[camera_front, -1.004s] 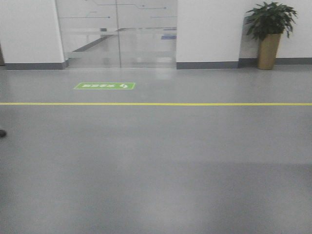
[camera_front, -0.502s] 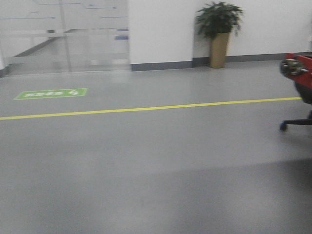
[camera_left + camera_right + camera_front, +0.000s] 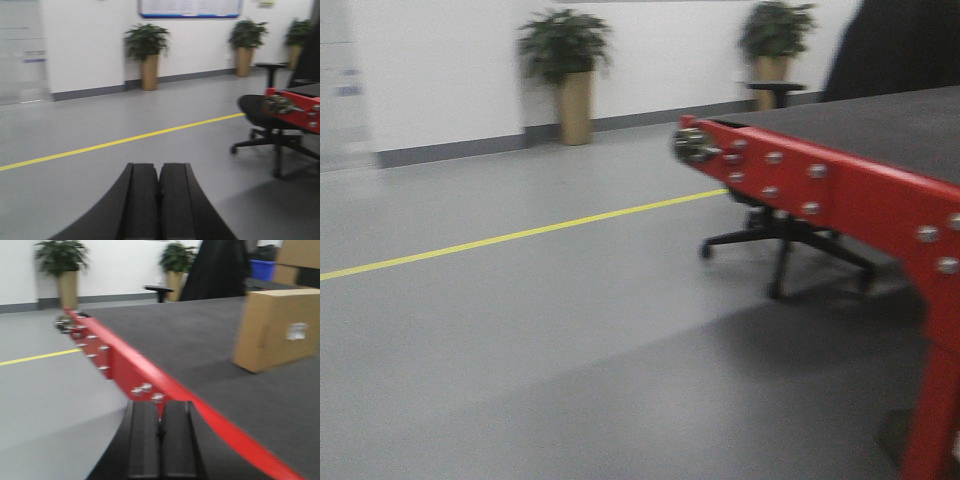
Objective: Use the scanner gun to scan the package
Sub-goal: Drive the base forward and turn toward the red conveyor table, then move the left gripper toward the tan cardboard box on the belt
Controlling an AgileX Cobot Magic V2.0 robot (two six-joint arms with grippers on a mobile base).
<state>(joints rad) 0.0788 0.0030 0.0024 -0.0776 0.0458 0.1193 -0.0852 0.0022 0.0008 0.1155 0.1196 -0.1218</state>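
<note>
Two black grippers show, each with its fingers pressed flat together and nothing between them. Left gripper [image 3: 160, 172] sits at 6 o'clock in the left wrist view, over bare grey floor [image 3: 75, 195]. Right gripper [image 3: 160, 422] sits at 6 o'clock in the right wrist view, low beside the red table frame [image 3: 122, 367], which has silver bolts.

Labels:
- The package [image 3: 276, 327] is at 3 o'clock in the right wrist view, standing closed on the dark grey table top [image 3: 190, 335], well apart from the right gripper.
- It carries one small white label [image 3: 297, 331] on its side face. The print is too blurred to read.
- A wall board [image 3: 190, 7] with a blue lower edge is at 12 o'clock in the left wrist view. Its text is unreadable.

Containers:
- A blue bin [image 3: 262, 269] is at 1 o'clock behind the package. I cannot tell its contents.
- Brown boxes [image 3: 300, 255] are at 2 o'clock, blurred.
- Tan planters [image 3: 149, 72] stand along the white wall from 11 to 2 o'clock in the left wrist view, each holding a leafy green plant.

A black office chair [image 3: 270, 117] is at 3 o'clock in the left wrist view, just beside the red frame's corner. A yellow floor line [image 3: 125, 140] runs from 9 to 3 o'clock. The front view has the frame from 2 to 5 o'clock, the chair under its end, and planters at 11 and 1 o'clock. All views are motion-blurred.
</note>
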